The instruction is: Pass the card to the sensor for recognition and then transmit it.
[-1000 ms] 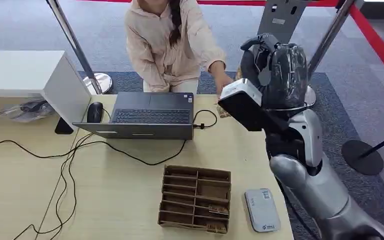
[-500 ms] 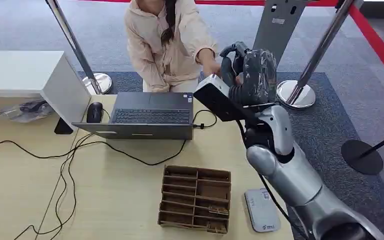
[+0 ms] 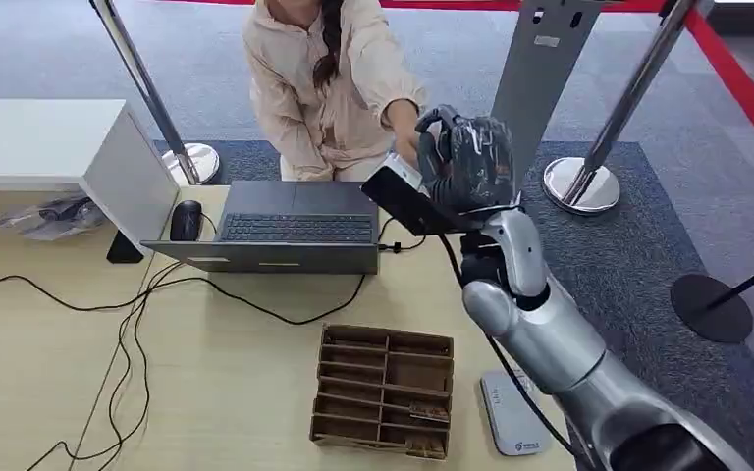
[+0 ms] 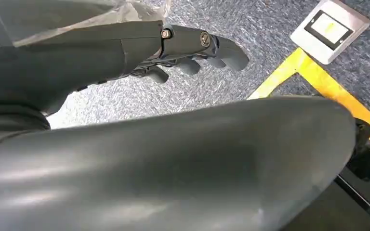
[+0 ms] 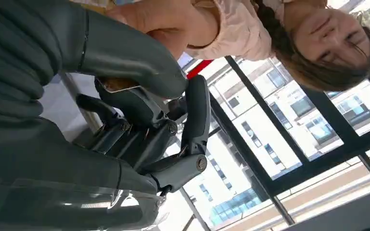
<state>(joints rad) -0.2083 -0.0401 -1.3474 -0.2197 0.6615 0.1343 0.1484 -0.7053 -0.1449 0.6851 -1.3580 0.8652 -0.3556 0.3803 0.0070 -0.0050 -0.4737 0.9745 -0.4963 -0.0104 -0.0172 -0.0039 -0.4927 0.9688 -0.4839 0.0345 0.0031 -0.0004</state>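
The right hand [image 3: 466, 162] is raised above the far edge of the worktop [image 3: 245, 373], just past the right corner of the open laptop [image 3: 290, 231], with its back toward the head camera. A person in a pale top [image 3: 329, 88] sits behind the laptop and reaches an arm toward it; the person's hand [image 3: 404, 137] touches the robot's fingers. In the right wrist view the thick grey thumb [image 5: 130, 60] lies curled over the darker fingers [image 5: 139, 125], and a small brownish edge, probably the card [image 5: 118, 85], peeks out between thumb and fingers, with the person's hand [image 5: 159, 21] pressed just beside the thumb. Whether the right hand truly grips the card cannot be told for certain. The left hand [image 4: 173, 48] hangs above blue carpet, fingers loosely bent and apart, holding nothing. On the worktop nearer the robot stand a brown cardboard divider tray [image 3: 383, 391] and, just to its right, a flat grey sensor [image 3: 512, 412], partly hidden by the right arm. A black mouse [image 3: 186, 220] lies left of the laptop.
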